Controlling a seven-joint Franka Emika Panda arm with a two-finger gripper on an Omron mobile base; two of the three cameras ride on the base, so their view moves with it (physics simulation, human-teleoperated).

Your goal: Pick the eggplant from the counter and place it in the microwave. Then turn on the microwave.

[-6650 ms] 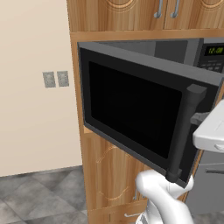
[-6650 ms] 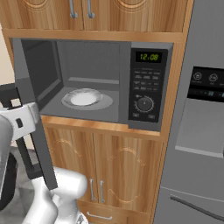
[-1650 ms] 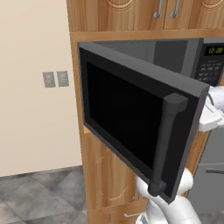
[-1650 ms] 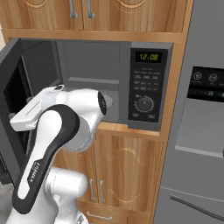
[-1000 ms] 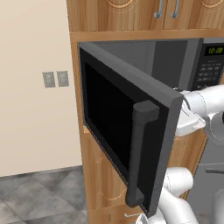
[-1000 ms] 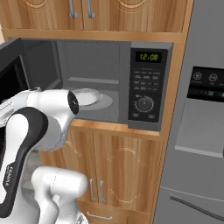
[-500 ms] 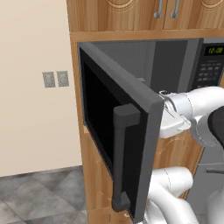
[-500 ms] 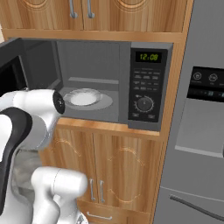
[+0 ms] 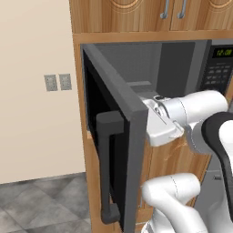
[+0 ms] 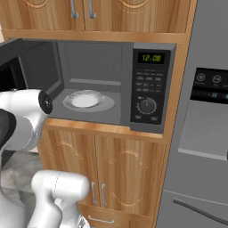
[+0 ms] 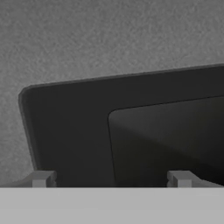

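1. Watching for a snag first: the microwave (image 10: 111, 89) door (image 9: 119, 150) stands swung out to the left, and my hand (image 11: 110, 179) sits right against its inner face. Any leftward swing from here could push the door further open or jam a fingertip on the panel.
2. I judge the bigger risk to be the order of work: the cavity holds just a clear glass dish on the turntable (image 10: 87, 99), and the hand carries nothing, so the fetch from the counter is not yet done.
3. I cannot place the eggplant from these views; it is not in the cavity.
4. The arm reaches level across the microwave's mouth, wrist turned left toward the door.
5. The hand is spread wide, fingertips (image 11: 42, 178) well apart; whether they touch the door is hard to tell.
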